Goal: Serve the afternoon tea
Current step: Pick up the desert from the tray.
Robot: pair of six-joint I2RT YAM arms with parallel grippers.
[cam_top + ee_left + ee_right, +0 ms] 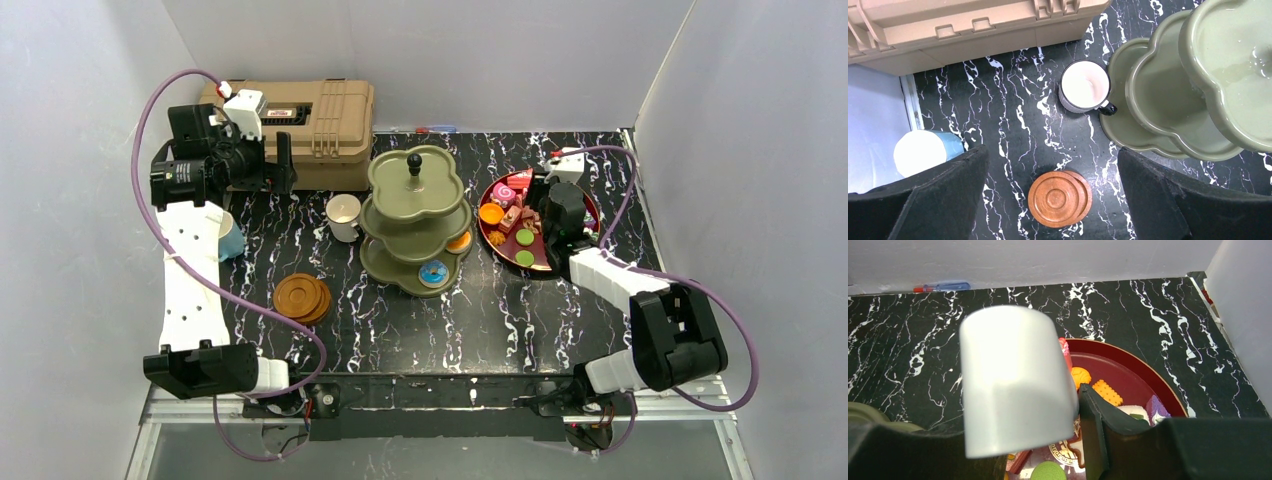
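Standing mid-table, the stand point(415, 225) stacks three green tiers under a black knob point(414, 160). Two pastries point(434, 272) lie on its lowest tier, on the near side. The mug point(343, 216) stands upright just left of the stand, its handle turned toward the bottom tier's rim. The saucers point(302, 297) sit stacked closer to the near edge, left of the stand. The cup point(230, 240) is by the left edge, partly hidden behind the left arm.

More pastries point(510, 205) crowd the plate point(1128, 371), which lies right of the stand toward the right edge. The right gripper point(1023, 415) hangs over that plate with a white rounded piece point(1013, 365) filling the gap between its fingers. Whether the fingers press it, I cannot tell.

The left gripper point(1052, 155) hovers high over the table's left half, its fingers spread wide with nothing between them. The toolbox point(300, 120) sits in the far left corner.
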